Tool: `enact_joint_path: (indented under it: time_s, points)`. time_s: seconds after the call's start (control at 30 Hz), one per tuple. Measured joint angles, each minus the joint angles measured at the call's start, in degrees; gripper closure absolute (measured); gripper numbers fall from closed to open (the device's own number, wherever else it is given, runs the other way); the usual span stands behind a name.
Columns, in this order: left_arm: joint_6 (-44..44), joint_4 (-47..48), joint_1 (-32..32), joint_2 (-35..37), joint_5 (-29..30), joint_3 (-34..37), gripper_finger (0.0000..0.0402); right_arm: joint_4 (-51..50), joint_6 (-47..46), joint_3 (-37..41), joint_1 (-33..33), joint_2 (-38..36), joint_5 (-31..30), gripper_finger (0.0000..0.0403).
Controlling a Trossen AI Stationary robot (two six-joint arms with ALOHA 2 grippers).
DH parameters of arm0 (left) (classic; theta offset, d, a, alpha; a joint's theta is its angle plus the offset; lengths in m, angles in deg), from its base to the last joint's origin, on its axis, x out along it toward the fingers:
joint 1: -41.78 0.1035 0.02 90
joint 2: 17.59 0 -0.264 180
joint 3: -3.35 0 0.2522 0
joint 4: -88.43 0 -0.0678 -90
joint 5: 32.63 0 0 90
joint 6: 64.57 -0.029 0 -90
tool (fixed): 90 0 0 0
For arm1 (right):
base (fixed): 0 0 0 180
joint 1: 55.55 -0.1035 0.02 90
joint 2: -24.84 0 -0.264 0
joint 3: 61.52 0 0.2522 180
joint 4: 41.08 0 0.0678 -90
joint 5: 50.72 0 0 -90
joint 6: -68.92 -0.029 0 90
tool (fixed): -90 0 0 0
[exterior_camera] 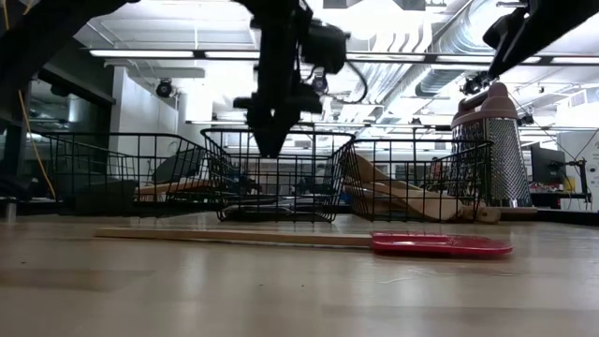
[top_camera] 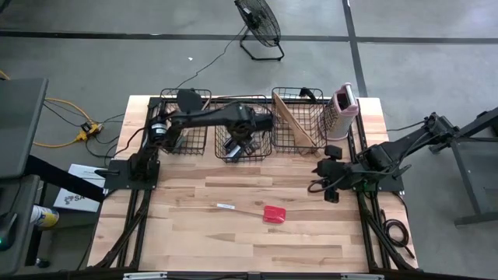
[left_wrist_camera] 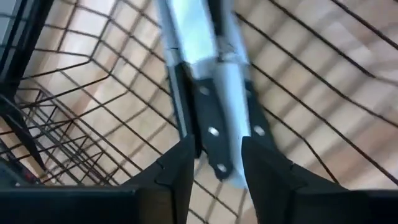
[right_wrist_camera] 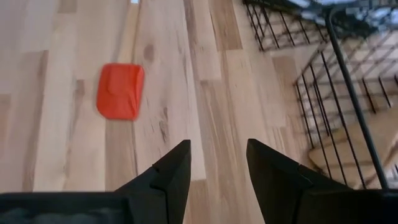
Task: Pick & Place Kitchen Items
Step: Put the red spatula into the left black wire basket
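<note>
A red-headed spatula (top_camera: 274, 214) with a pale wooden handle lies flat on the table near the middle; it also shows in the low view (exterior_camera: 440, 245) and the right wrist view (right_wrist_camera: 120, 90). My left gripper (top_camera: 243, 144) hangs over the middle wire basket (top_camera: 227, 155), pointing down, fingers open (left_wrist_camera: 214, 146). Below it, black-handled steel knives (left_wrist_camera: 211, 93) lie on the basket's floor, seen through the gap between the fingers without touching them. My right gripper (top_camera: 331, 189) waits open above the table's right side (right_wrist_camera: 217, 149), with nothing between its fingers.
Three black wire baskets stand in a row along the far edge: the left one (top_camera: 183, 124) with dark utensils, the middle one, and the right one (top_camera: 303, 97) holding pale wooden utensils (exterior_camera: 402, 197). An upright pink-and-white grater (top_camera: 343, 105) stands right of them. Bare wood lies around the spatula.
</note>
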Motion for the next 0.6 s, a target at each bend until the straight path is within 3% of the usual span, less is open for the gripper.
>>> enact_joint_path:
  time_s: [0.2, 0.37, 0.6]
  points:
    - [-2.4, 3.8, -6.3, 3.0, 0.8, -0.8, 0.0286, -3.5, -1.9, 0.0, 0.0, 0.0, -0.1, 0.0254]
    - [-2.3, 5.2, -12.4, 6.6, 5.6, -0.9, 0.0293, -4.0, -2.0, 0.0, 0.0, 0.0, -0.2, 0.0254]
    - [-15.9, -0.6, -20.9, 8.2, 4.6, -0.9, 0.0293, -4.6, -2.8, 0.0, 0.0, 0.0, -0.2, 0.0254]
